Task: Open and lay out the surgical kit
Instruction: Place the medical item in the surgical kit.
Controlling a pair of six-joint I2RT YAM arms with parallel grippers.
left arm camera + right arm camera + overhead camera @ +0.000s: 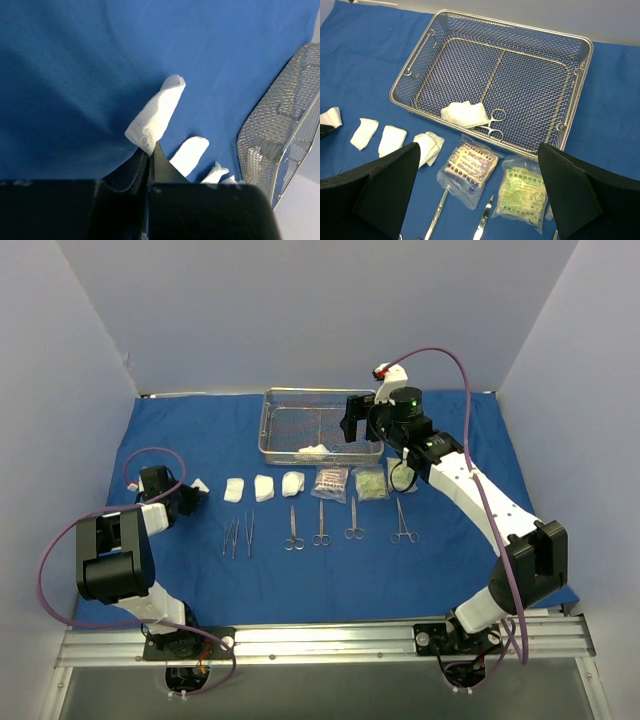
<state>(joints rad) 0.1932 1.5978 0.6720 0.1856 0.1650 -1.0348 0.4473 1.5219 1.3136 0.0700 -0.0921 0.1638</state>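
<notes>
The blue drape point(200, 570) lies spread flat. On it at the back stands the wire-mesh tray point(272, 430) point(540, 60), holding a crumpled gauze pad point(465, 114) over a ring-handled instrument point(495, 122). In front run a row of gauze pads point(264, 487), three clear packets point(330, 482) point(470, 170), tweezers point(231, 537), scissors point(321, 525) and forceps point(402, 522). My left gripper point(190, 495) point(149, 150) is low at the row's left end, shut, with a gauze pad's point(156, 114) corner pinched at its tips. My right gripper point(358, 425) point(477, 150) hovers open above the tray's near rim and the packets, holding nothing.
Pale walls enclose the table on three sides. The drape's left point(130, 450) and right parts point(500, 460) carry nothing. A purple cable point(450, 360) loops above the right arm, and a metal rail point(330, 640) runs along the near edge.
</notes>
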